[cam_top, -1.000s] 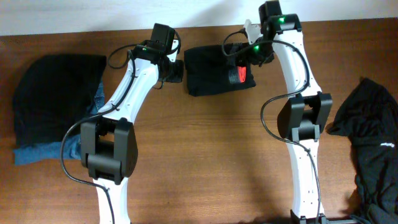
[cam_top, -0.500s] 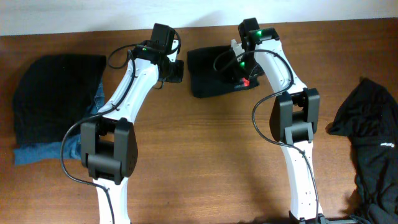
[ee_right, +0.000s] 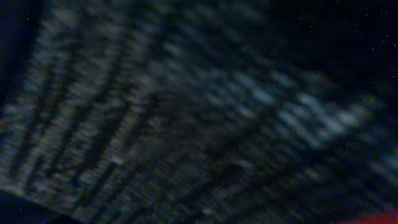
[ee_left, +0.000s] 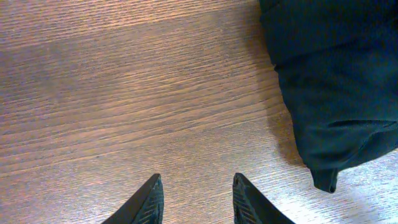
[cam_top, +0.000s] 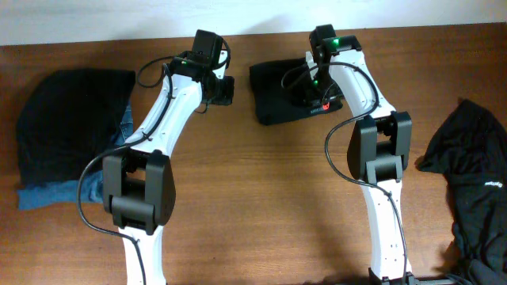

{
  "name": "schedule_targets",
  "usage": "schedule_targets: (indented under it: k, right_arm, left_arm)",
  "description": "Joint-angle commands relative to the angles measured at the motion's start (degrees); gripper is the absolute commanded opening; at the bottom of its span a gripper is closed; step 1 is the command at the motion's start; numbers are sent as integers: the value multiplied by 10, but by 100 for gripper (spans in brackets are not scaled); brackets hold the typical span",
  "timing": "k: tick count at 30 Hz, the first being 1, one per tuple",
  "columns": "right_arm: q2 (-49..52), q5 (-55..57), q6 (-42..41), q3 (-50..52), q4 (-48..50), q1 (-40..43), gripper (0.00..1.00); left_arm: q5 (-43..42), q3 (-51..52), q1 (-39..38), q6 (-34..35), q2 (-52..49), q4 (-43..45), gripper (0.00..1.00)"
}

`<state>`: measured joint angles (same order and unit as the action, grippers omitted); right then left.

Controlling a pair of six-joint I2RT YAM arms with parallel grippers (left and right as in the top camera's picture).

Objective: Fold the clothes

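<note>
A: The left gripper [ee_left: 197,182] hovers part-open and empty over the bare table [ee_left: 124,93], wood all round. The folded black garment [ee_left: 329,81] lies just beside its fingers.

B: The right gripper [cam_top: 317,99] sits on that garment, near the table's far edge. Its finger spread? Can't tell.

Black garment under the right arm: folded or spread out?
Folded: the garment lies as a compact rectangle with straight edges and squared corners.

A brown wooden table [cam_top: 261,198] is seen from overhead; in the left wrist view its fine grain [ee_left: 124,93] is shown running across the frame. A white wall [cam_top: 95,20] is shown along the table's far edge.
</note>
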<state>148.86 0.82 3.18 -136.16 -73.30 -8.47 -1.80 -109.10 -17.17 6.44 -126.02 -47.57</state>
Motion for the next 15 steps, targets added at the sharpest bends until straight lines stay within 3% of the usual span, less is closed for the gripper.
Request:
schedule_targets:
  k: [1, 15]
  right_arm:
    - [5, 1, 10, 17, -12, -12, 72]
    - [3, 37, 8, 17, -108, -12, 71]
  left_arm:
    - [26, -10, 2, -1, -1, -1, 41]
    - [31, -10, 11, -1, -1, -1, 42]
